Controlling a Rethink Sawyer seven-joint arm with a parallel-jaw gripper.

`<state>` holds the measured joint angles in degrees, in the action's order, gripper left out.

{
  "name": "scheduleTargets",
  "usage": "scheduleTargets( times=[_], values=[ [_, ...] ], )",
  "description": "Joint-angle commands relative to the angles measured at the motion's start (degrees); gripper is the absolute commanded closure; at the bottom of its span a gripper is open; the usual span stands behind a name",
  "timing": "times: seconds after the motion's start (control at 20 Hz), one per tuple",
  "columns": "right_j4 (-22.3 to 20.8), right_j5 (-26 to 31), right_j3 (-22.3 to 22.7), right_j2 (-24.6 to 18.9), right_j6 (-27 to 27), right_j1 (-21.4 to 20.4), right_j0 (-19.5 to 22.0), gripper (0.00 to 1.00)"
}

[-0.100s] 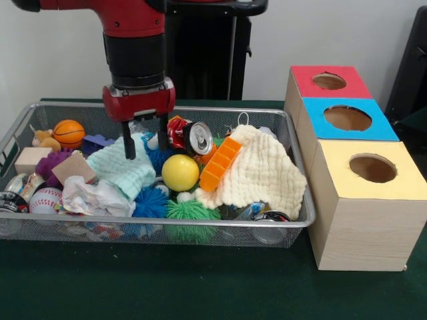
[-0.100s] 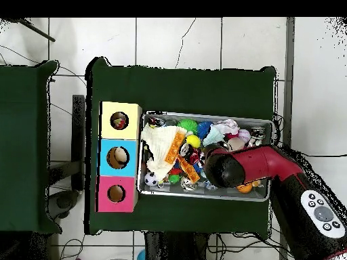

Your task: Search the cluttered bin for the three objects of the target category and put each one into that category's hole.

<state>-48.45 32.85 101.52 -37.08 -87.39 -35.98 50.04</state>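
End effector (image 1: 145, 143) open over mint cloth (image 1: 121, 169)

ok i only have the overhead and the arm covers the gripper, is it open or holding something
Observer: The front view shows the gripper open, with nothing between its fingers.
Operator: how low is it, down in the pile
Observer: Its tips are at the top of the clutter, and one finger is at the edge of the pale green cloth. I can't tell if it touches.
Operator: whats right beside it
Observer: A red can lies on its side next to the other finger.
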Motion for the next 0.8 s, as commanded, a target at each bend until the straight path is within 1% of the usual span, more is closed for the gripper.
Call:
scheduleTargets(
  times=[0.05,0.1,0.3,0.55,0.8],
  values=[
    [-2.8,7.5,-1.4,0.4,14.8,1.5,0.5,0.00],
    [-2.8,7.6,-1.2,0.1,14.8,1.4,0.7,0.00],
    [0.3,8.4,0.0,-2.3,14.9,0.0,2.2,0.00],
    [2.9,12.8,-0.9,-3.4,16.6,-2.6,2.2,0.00],
    [3.5,13.9,-1.4,-4.0,17.6,-3.1,2.6,0.00]
  ],
)
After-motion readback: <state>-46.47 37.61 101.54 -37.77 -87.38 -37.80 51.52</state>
